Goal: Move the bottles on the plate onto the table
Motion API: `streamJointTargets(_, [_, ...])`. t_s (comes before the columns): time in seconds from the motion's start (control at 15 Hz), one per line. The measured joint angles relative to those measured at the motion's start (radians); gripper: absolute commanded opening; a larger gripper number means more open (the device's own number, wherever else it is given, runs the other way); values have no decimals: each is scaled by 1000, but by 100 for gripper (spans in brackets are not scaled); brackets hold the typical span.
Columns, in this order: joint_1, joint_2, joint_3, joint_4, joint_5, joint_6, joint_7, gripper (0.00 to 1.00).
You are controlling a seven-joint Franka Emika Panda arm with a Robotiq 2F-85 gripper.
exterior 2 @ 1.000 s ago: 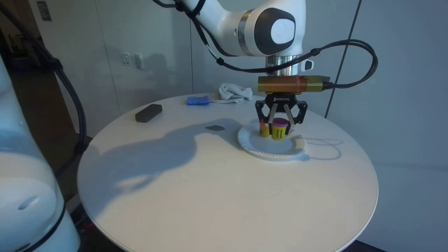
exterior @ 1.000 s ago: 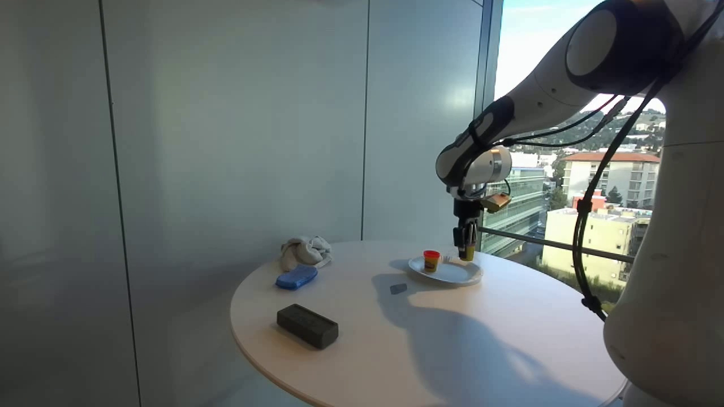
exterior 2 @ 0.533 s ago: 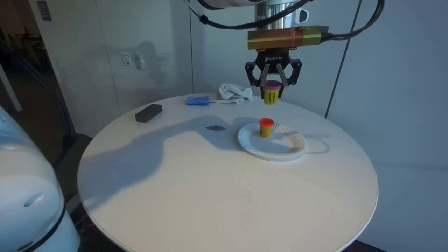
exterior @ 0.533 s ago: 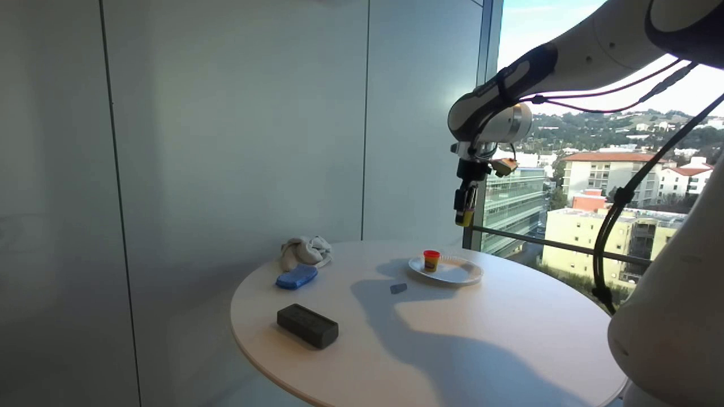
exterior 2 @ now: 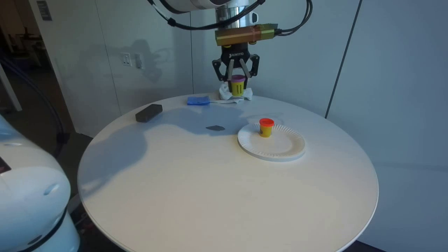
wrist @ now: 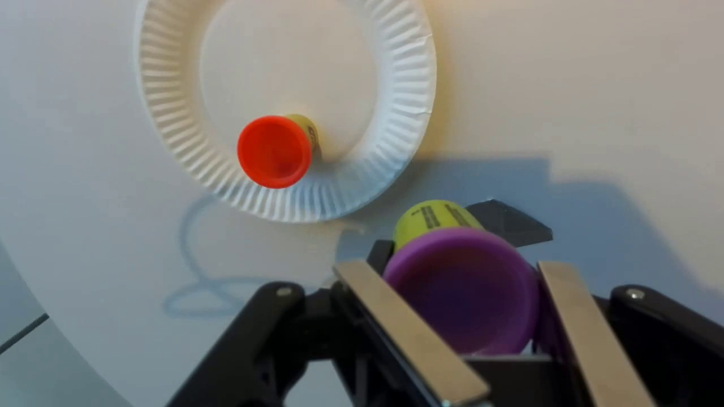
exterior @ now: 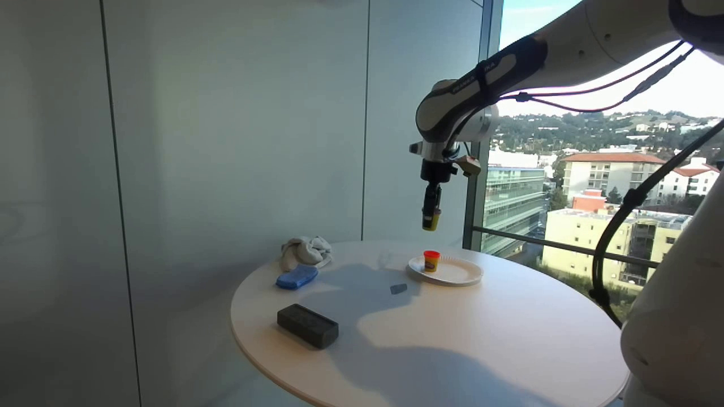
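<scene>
Daylight enters by the window (exterior: 577, 186) in an exterior view, its sky (exterior: 679, 90) bleached nearly white low down. The wall (exterior: 237, 147) is a dim blue-grey, darker toward the left edge. In both exterior views a broad, soft-edged arm shadow (exterior 2: 117, 154) spreads over the desk (exterior: 509, 316), the lit surface beside it faintly warm. A fainter shadow (exterior 2: 150, 66) smudges the wall; the doorway (exterior 2: 21, 77) is murky. In the wrist view a bluish shadow (wrist: 599, 226) and a thin cable shadow (wrist: 209, 281) cross the desk, and print on the purple-lidded tub (wrist: 461, 277) is too soft to read.
</scene>
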Motion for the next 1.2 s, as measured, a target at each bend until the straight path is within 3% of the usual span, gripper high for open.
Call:
streamJointTargets(0.27, [48, 83, 46, 1, -16, 46, 1, 21])
streamJointTargets(0.6, [61, 189, 58, 48, -11, 83, -14, 21])
streamJointTargets(1.2, [51, 378, 68, 143, 176, 139, -200, 21])
